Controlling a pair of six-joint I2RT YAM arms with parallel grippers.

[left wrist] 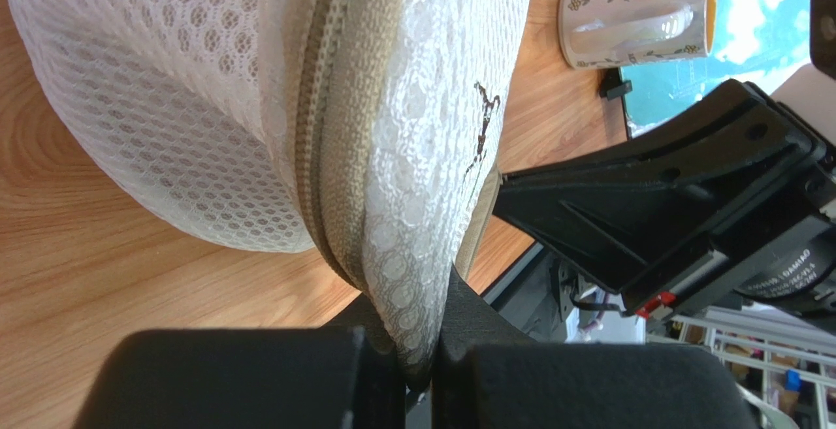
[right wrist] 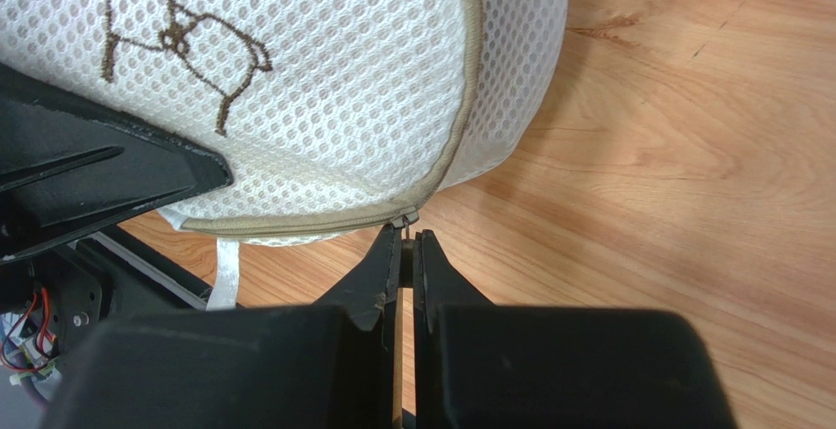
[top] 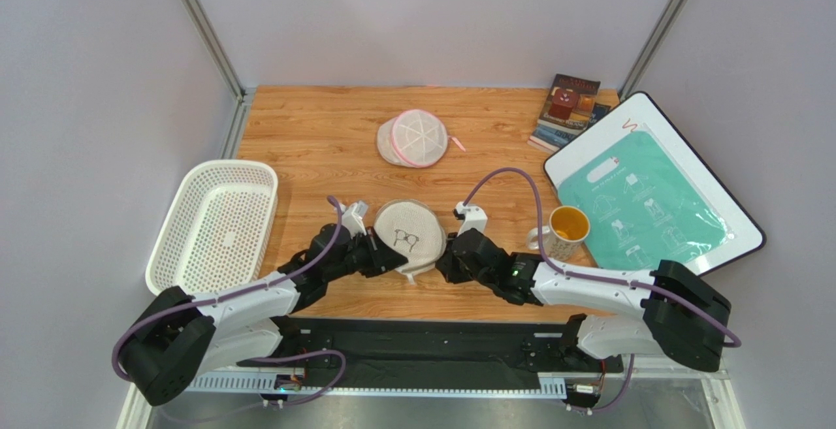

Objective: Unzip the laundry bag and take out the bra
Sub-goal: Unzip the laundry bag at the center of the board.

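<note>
The laundry bag (top: 407, 233), a round beige-white mesh pouch with a dark bra pictogram, lies on the wooden table between my two grippers. My left gripper (top: 381, 253) is shut on a fold of the bag's lacy mesh (left wrist: 432, 282) beside the beige zip (left wrist: 334, 135). At the bag's right side, my right gripper (top: 444, 253) is shut on the small metal zip pull (right wrist: 404, 221) at the rim, its fingertips (right wrist: 385, 253) pinched close together. The zip looks closed along the rim in the right wrist view. The bra is hidden.
A white perforated basket (top: 211, 223) stands at the left. A round mesh pouch with pink trim (top: 417, 137) lies further back. A flowered mug (top: 564, 230), a white board with a teal sheet (top: 653, 189) and books (top: 569, 106) are on the right.
</note>
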